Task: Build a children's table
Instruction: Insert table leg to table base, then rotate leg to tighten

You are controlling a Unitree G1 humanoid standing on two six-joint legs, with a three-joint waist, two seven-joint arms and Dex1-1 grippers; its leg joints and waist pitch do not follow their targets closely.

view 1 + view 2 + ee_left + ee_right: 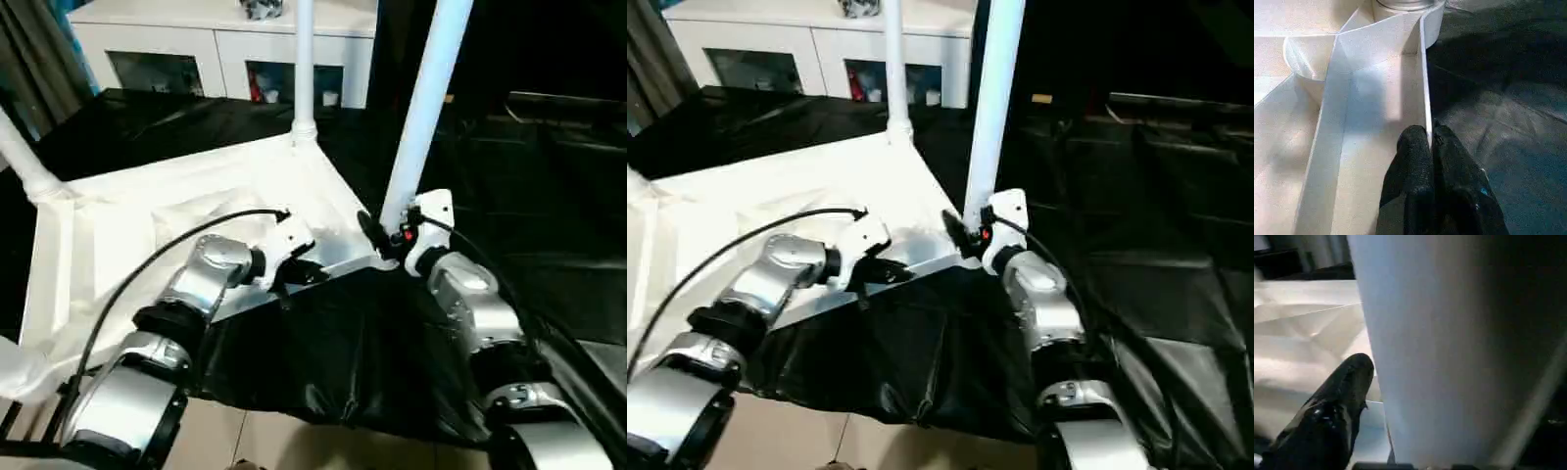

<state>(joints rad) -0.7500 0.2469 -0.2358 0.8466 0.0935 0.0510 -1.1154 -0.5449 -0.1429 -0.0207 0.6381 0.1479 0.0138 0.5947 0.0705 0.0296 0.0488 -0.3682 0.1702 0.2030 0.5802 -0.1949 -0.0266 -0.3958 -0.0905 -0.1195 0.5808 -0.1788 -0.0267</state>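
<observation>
We look down on a low surface draped in wrinkled black plastic sheeting (323,362), which runs off to the right and toward the back of the room. Against the back wall stands a white cabinet with glass doors (220,54), small items dimly visible behind the panes, and a grey curtain (34,59) hangs at the far left.

On the sheeting lies the white plastic rectangular tabletop (118,255), underside up, its ribs and raised rim facing us. Three long white tubular legs stand in its rounded corner sockets: the far leg (304,69) upright at the back corner, the left leg (24,157) leaning out at the left edge, and the near-right leg (426,108) rising with a slight tilt from the corner closest to our right arm.

Our left gripper (304,274) rests at the tabletop's near rim; in the left wrist view its two black fingers (1418,166) are pressed together, pinching the thin upright rim wall between their tips. Our right gripper (377,235) sits at the foot of the near-right leg, one black finger (1339,401) just beside the tube. Its jaws are open, not gripping the leg, but we cannot tell just how wide they stand, nor whether they are moving.
</observation>
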